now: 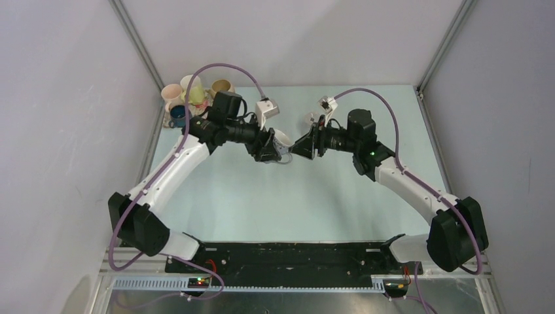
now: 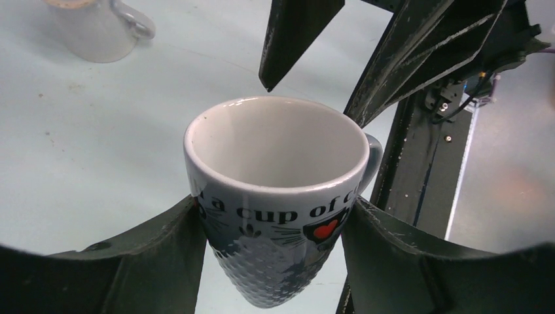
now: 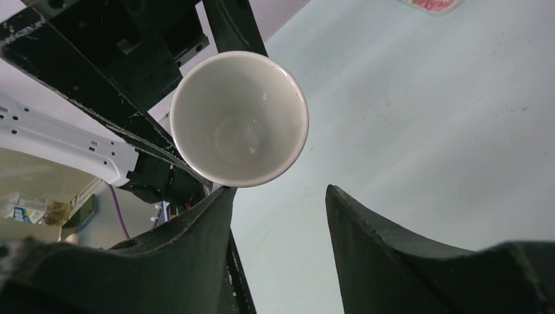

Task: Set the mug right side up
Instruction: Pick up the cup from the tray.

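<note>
Over the counter [image 1: 275, 203], the left hand [image 2: 275, 212] grips a white mug [image 2: 278, 150] by its sides, mouth facing the right hand [image 3: 280, 193], whose fingers [image 3: 393, 255] stand wide apart nearby. Only the left wrist view shows its lettering [image 2: 288, 210], "a cup of c…", and a red heart [image 2: 325, 229].

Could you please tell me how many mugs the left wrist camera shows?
2. A printed mug is held in the left gripper; a pale mug sits on the table at the top left, cut off by the frame. Others may lie outside this view.
</note>
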{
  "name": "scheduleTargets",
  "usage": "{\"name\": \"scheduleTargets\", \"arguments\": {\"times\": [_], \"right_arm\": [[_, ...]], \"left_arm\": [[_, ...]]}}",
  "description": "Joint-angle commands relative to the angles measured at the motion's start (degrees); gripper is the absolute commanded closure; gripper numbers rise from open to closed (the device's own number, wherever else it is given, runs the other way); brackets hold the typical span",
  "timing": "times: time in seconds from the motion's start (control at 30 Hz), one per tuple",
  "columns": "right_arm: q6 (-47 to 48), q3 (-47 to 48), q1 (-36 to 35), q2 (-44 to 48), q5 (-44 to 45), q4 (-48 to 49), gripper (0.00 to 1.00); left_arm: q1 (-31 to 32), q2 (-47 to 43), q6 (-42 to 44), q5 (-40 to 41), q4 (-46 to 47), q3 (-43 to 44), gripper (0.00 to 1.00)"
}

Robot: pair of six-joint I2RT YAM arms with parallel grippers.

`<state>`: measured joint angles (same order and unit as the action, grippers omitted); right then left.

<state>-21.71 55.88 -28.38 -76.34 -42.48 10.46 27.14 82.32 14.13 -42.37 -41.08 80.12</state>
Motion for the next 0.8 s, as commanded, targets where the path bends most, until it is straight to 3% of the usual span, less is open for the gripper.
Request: {"name": "scheduleTargets", "arguments": {"times": [0.0, 0.13, 0.6, 0.77], "right_arm": [[2.3, 1.6, -1.7, 0.4, 0.7, -1.2, 0.44], [2.3, 0.9, -2.6, 1.2, -0.6, -1.0, 0.48], [1.8, -1.2, -3.9, 1.3, -8.2, 1.9, 0.45], [3.5, -1.1, -5.8, -0.1, -8.4, 1.3, 0.5]], "left_arm": [[2.4, -4.3, 0.3, 1.3, 4.8, -0.7, 1.0], [2.8, -5.7, 0.6, 3.8, 5.9, -2.6, 1.0], [2.8, -6.6, 0.8, 5.7, 7.1, -3.8, 1.0], [2.8, -6.8, 1.0, 5.9, 7.4, -4.4, 1.0]]}}
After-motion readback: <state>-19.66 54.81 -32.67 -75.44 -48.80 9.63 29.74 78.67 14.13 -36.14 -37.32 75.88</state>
